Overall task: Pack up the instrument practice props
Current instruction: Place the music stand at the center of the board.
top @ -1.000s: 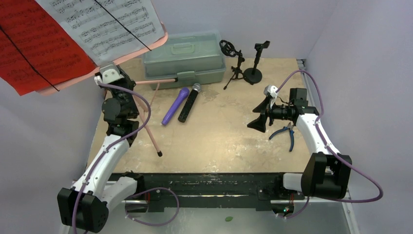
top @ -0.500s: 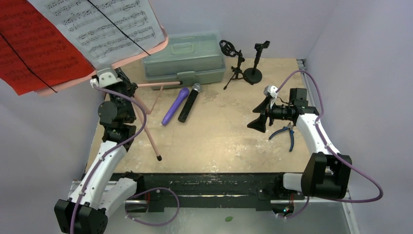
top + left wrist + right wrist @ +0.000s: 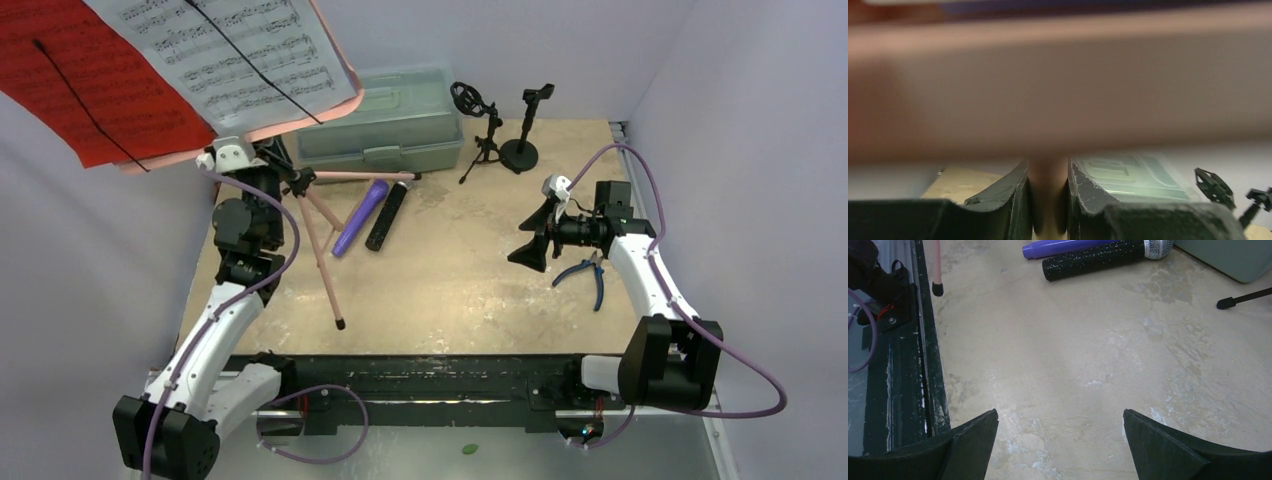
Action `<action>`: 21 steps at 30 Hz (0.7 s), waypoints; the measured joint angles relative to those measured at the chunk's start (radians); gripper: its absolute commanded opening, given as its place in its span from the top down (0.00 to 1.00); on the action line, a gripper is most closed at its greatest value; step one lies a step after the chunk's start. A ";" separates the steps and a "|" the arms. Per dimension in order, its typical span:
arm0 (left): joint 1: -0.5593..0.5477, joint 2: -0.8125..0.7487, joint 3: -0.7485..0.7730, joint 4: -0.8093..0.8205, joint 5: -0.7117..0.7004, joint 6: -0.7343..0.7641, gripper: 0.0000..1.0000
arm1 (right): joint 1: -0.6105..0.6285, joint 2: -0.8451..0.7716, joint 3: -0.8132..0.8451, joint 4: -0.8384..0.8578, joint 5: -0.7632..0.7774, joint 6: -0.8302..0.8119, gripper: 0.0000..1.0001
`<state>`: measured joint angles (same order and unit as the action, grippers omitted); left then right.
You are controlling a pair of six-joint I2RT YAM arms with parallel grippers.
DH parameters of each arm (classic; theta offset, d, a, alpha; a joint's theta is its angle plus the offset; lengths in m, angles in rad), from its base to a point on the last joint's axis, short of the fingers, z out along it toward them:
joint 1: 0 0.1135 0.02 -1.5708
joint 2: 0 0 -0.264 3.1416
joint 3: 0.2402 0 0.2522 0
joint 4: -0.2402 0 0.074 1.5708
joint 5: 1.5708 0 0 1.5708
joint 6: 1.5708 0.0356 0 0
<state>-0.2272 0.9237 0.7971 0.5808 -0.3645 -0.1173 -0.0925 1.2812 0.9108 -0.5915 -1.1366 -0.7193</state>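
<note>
**Q:** Left hand?
**A:** The left hand (image 3: 262, 168) is clamped on the stem of the pink tripod (image 3: 318, 250), at the left rear of the counter (image 3: 450, 290). In the wrist view both fingers (image 3: 1015, 200) press against the pink tube.

**Q:** Tripod attitude?
**A:** Tilted. One leg slants down to a black foot near the front edge. Another leg lies level across the upper ends of the microphones. The red sheet (image 3: 80, 90) and white sheet (image 3: 230, 50) sit high at upper left.

**Q:** Right hand?
**A:** The right hand (image 3: 530, 252) has its jaws wide apart and holds nothing. It hovers over bare counter, with the blue-handled pliers (image 3: 590, 275) just beside it.

**Q:** Other props?
**A:** The purple microphone (image 3: 360, 215) and black microphone (image 3: 388, 215) lie side by side in front of the grey-green case (image 3: 385, 120). Two black mic mounts (image 3: 485, 130) stand upright to the right of the case.
</note>
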 measured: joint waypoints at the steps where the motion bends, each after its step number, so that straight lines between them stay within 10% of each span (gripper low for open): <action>1: -0.011 0.008 0.000 0.002 0.003 -0.005 1.00 | 0.000 -0.002 0.000 0.000 0.000 0.000 0.01; 21: -0.526 0.356 0.064 0.256 -0.152 0.292 1.00 | -0.002 -0.007 0.000 -0.019 0.000 -0.019 0.01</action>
<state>-0.7536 1.2800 0.8616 0.8364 -0.5163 0.1745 -0.0940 1.2739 0.9108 -0.6102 -1.1366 -0.7380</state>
